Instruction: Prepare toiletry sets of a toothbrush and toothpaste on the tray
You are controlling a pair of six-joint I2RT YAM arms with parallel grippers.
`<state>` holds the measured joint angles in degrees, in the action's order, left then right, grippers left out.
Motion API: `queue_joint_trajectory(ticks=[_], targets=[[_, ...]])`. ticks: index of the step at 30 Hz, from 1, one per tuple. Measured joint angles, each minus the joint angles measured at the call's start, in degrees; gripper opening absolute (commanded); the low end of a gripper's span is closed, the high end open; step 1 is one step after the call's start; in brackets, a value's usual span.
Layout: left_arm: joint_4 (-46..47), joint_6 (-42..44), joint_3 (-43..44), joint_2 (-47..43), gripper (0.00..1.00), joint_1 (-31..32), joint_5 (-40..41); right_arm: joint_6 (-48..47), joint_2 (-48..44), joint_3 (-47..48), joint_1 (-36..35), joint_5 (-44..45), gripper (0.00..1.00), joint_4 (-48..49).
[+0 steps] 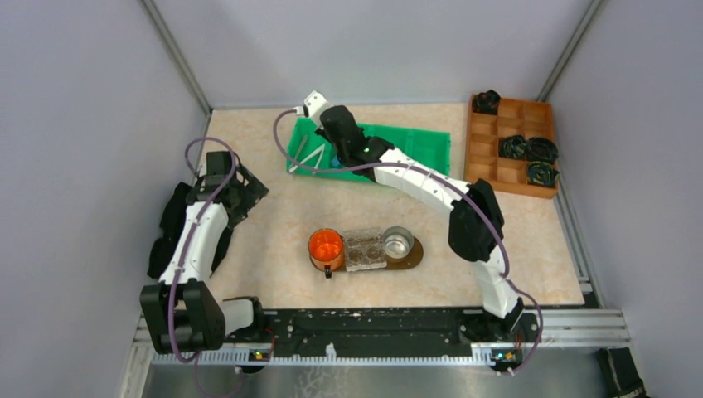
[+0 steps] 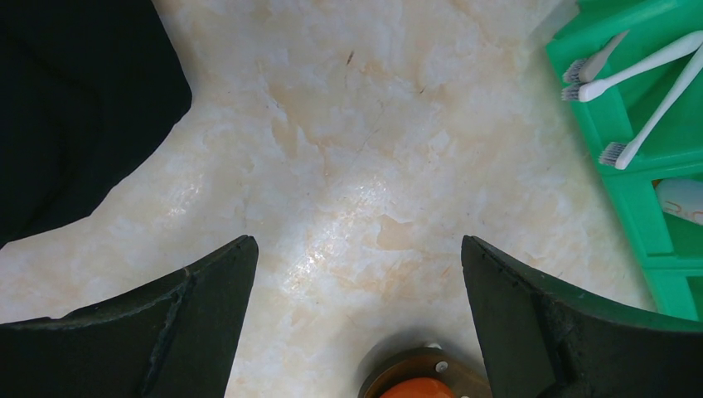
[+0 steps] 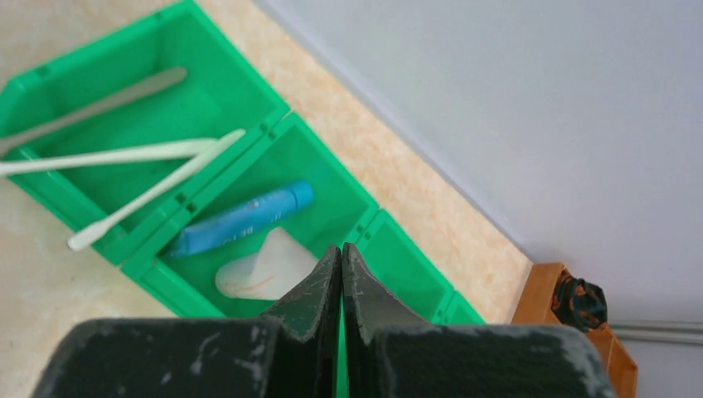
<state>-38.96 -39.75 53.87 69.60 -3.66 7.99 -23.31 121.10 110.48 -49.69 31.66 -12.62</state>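
Nothing of the sets is on the tray (image 1: 414, 251) yet: in the lower middle of the top view it carries only an orange cup (image 1: 326, 245), a clear container (image 1: 365, 248) and a metal cup (image 1: 398, 242). The toothbrushes (image 3: 124, 155) lie in the green bin's (image 3: 273, 112) end compartment, upper left of the right wrist view. The blue tube (image 3: 244, 218) and white tube (image 3: 261, 267) share the next compartment, mid-frame. The right arm's fingers (image 3: 322, 288) are clenched together just beside the white tube, with nothing visibly between them. The left arm's fingers (image 2: 191, 307) stand released wide over the worktop (image 2: 348, 149). As I judge it, every pick and placement remains to do
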Motion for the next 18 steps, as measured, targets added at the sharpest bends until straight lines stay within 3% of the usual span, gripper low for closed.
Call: queue_joint_trajectory(ticks=[9,10,12,14,18], targets=[[0.11,0.61,-0.22,-0.37,0.99,0.00,-0.24,2.99,0.28,6.95,1.66,-0.11,0.00,-4.20],[0.13,0.63,-0.22,-0.37,0.99,0.00,-0.26,3.67,0.46,6.95,2.01,-0.35,0.04,-4.70],[0.24,0.79,-0.22,-0.37,0.99,-0.02,-0.42,5.49,0.55,6.19,2.86,-1.90,0.31,-5.38],[0.31,0.83,-0.22,-0.37,0.99,-0.09,-0.57,7.93,0.55,5.33,3.89,-4.35,0.45,-6.05],[0.46,0.85,-0.24,-0.37,0.99,-0.15,-0.72,13.86,1.18,5.57,7.30,-12.39,0.46,-8.96]])
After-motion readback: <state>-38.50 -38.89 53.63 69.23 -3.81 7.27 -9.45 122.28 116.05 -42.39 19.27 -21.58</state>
